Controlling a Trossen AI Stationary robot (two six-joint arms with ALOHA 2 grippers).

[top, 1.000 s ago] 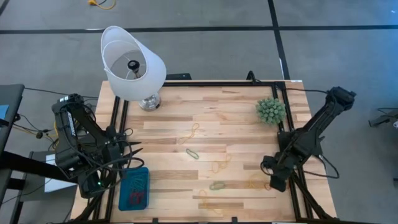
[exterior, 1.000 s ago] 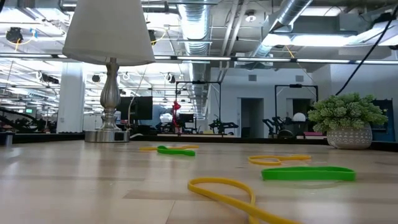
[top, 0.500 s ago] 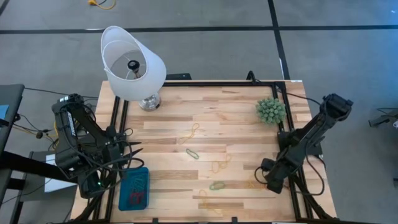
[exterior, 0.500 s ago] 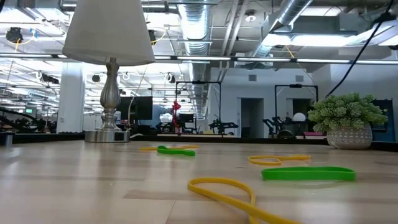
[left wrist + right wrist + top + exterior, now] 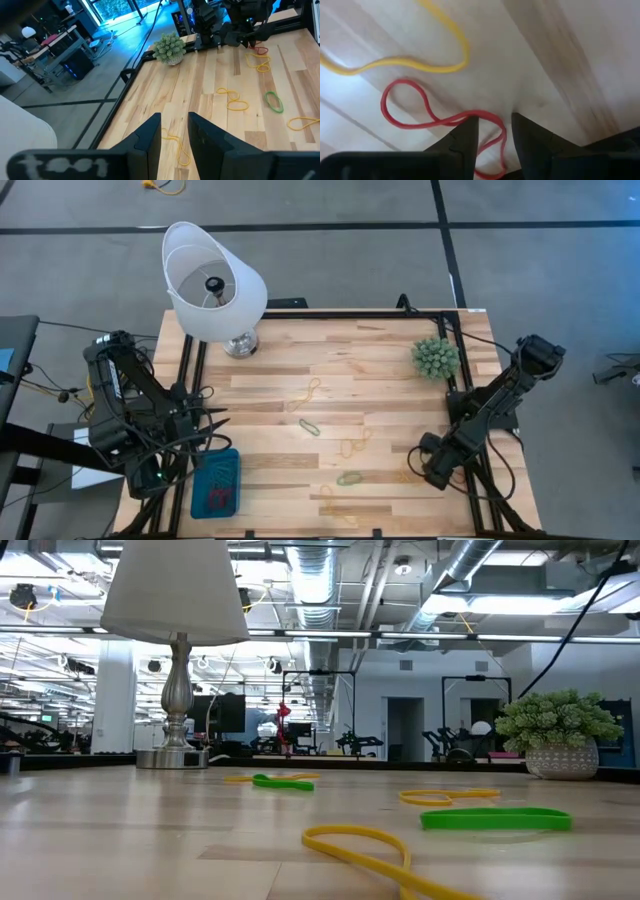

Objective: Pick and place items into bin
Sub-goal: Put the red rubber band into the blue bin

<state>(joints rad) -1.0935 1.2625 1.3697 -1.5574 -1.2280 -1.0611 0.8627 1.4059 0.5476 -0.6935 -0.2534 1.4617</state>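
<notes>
Several rubber bands lie flat on the wooden table: yellow (image 5: 312,392), green (image 5: 309,426), yellow (image 5: 352,448), green (image 5: 348,478) and yellow (image 5: 335,502). A red band (image 5: 407,107) and a yellow band (image 5: 395,62) lie at the right edge. The teal bin (image 5: 195,490) sits at the near left corner with some bands in it. My right gripper (image 5: 494,119) is low over the red band, open by a narrow gap, its fingers on either side of one stretch. My left gripper (image 5: 213,430) waits by the bin, open by a narrow gap and empty. My right gripper points down at the table, and a stretch of the red band's loop (image 5: 492,120) runs through the gap between its fingers. I cannot tell whether the fingers touch the band. The band lies flat and slack on the wood.
A white lamp (image 5: 213,285) stands at the far left and a spiky green plant (image 5: 436,358) at the far right. The black frame rail (image 5: 480,490) runs along the right edge beside my right gripper. Bare wood lies between the bands mid-table.
My right gripper has come down toward the red and yellow bands, and the arm has leaned lower. The bands have not moved.
</notes>
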